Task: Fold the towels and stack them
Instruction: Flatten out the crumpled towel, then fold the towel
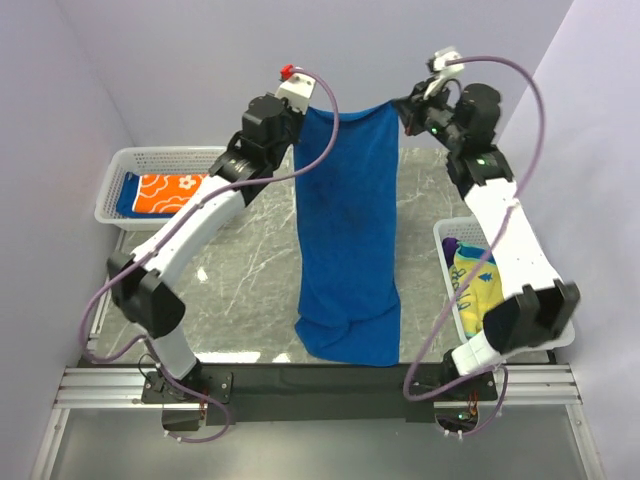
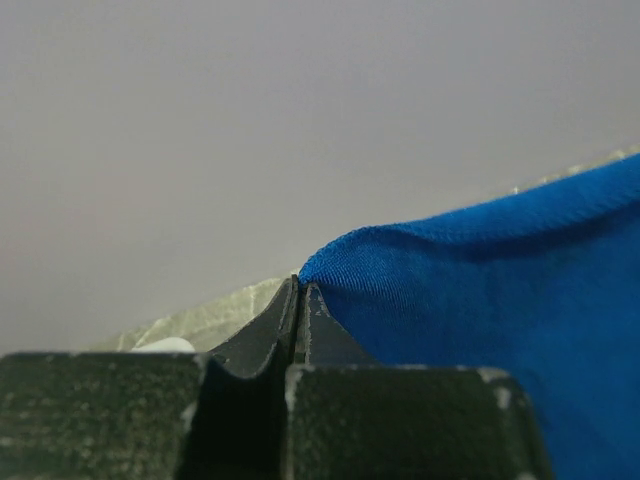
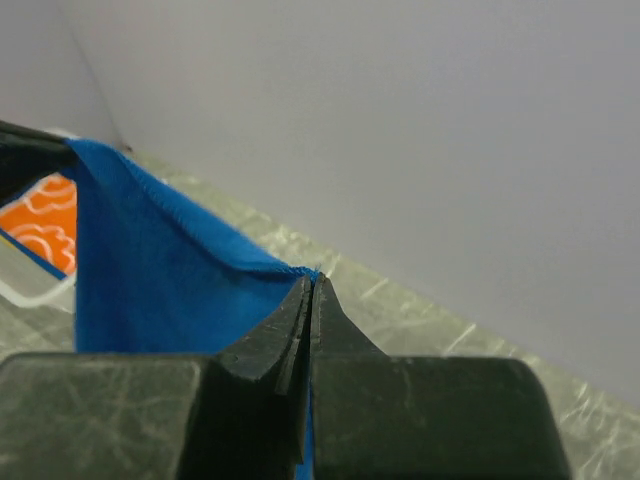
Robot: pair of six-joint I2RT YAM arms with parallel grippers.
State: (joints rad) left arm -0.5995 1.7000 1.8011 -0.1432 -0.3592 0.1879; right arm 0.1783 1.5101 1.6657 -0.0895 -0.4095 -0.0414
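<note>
My left gripper (image 2: pixel 300 285) has its jaws pressed together on one top corner of the royal blue towel (image 2: pixel 480 300). My right gripper (image 3: pixel 311 285) is pinched tight on the other top corner. Between the two grips the towel's upper hem runs in a shallow sag, and the cloth hangs down from it as one long sheet. Its lower end lies bunched and rumpled on the marble-patterned table (image 1: pixel 250 250), on the side toward my bases.

To the left of the royal blue towel, level with its upper part, stands a white mesh basket (image 1: pixel 125 160). An orange towel (image 1: pixel 170 193) with white flowers lies flat inside it. To the right of the royal blue towel, level with its lower half, a second white basket (image 1: pixel 445 232) holds a yellow towel (image 1: pixel 475 285) with blue markings, and a bit of purple cloth (image 1: pixel 452 245) shows at that basket's far end. From overhead, a gap shows between the royal blue towel and each basket.
</note>
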